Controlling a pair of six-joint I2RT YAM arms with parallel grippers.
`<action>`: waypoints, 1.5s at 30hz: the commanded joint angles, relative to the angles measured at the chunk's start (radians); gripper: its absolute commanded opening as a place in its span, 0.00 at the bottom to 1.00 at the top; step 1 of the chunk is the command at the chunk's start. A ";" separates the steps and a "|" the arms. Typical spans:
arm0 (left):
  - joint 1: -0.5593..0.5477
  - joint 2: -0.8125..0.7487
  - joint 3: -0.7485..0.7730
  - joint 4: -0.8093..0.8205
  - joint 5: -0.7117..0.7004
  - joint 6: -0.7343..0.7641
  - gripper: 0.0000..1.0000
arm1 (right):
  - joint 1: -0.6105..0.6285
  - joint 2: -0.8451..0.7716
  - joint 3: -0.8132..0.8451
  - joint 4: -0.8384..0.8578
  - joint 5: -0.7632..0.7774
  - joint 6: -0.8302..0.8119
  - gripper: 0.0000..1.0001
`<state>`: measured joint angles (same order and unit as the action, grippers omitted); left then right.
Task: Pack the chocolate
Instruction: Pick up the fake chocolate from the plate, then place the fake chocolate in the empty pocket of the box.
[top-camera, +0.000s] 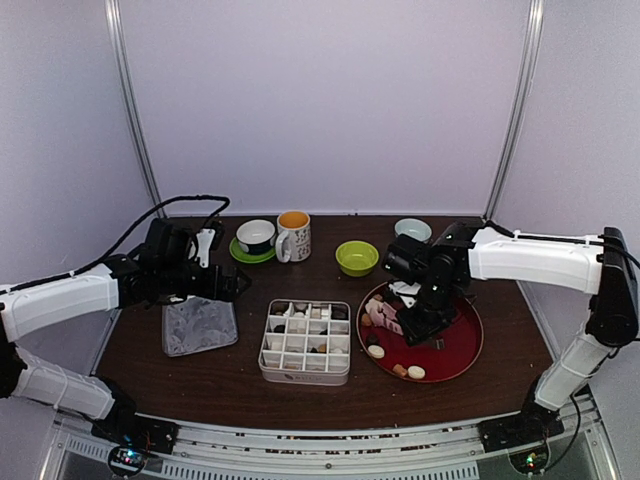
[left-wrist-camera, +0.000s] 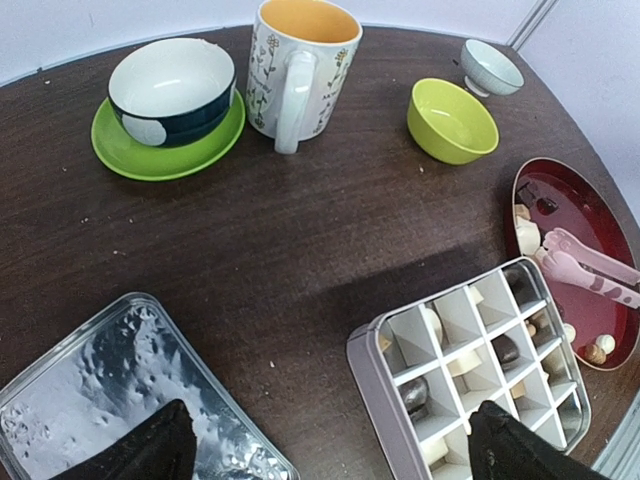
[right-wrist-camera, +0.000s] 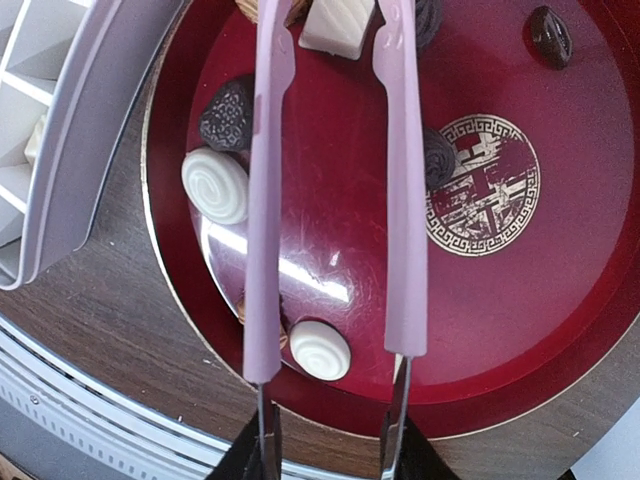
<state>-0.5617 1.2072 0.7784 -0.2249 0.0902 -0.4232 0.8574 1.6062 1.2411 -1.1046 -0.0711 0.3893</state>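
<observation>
**Poised for a pick**

Closed the right gripper (right-wrist-camera: 330, 455) around the two arms of long pink plastic tongs (right-wrist-camera: 265, 200), low over a round dark-red lacquered tray (right-wrist-camera: 520, 330). Showed the tong arms parallel and partly apart, with a white square piece (right-wrist-camera: 335, 25) lying between them near the tips, at the top edge of the wrist view. Could not tell whether it was pinched or merely straddled.

Found small chocolate pieces (right-wrist-camera: 215, 185) loose on the tray, white swirled rounds and dark lumps among them. Found others in cells of a pale square metal tin (top-camera: 305, 375) with white dividers, just left of the tray.

Hung the left gripper (top-camera: 225, 285) wide apart and empty, above the table near a silver tin lid (top-camera: 200, 325).

Probably best done by centring one piece between the tips and squeezing gently, so a smooth piece would not squirt out. Then by lifting clear of the tray rim and tin wall, and letting go low over an unfilled cell.
</observation>
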 joint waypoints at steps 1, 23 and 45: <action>0.008 0.002 0.028 0.001 -0.016 0.021 0.98 | -0.004 0.013 0.018 0.020 0.044 0.012 0.32; 0.008 0.012 0.039 -0.017 -0.032 0.018 0.98 | -0.004 0.089 0.048 0.035 0.077 -0.001 0.29; 0.007 -0.001 0.042 -0.008 -0.018 0.002 0.97 | 0.049 -0.162 0.052 -0.013 -0.076 -0.090 0.22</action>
<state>-0.5617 1.2133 0.7940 -0.2577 0.0673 -0.4171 0.8692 1.4940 1.2709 -1.1122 -0.0639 0.3527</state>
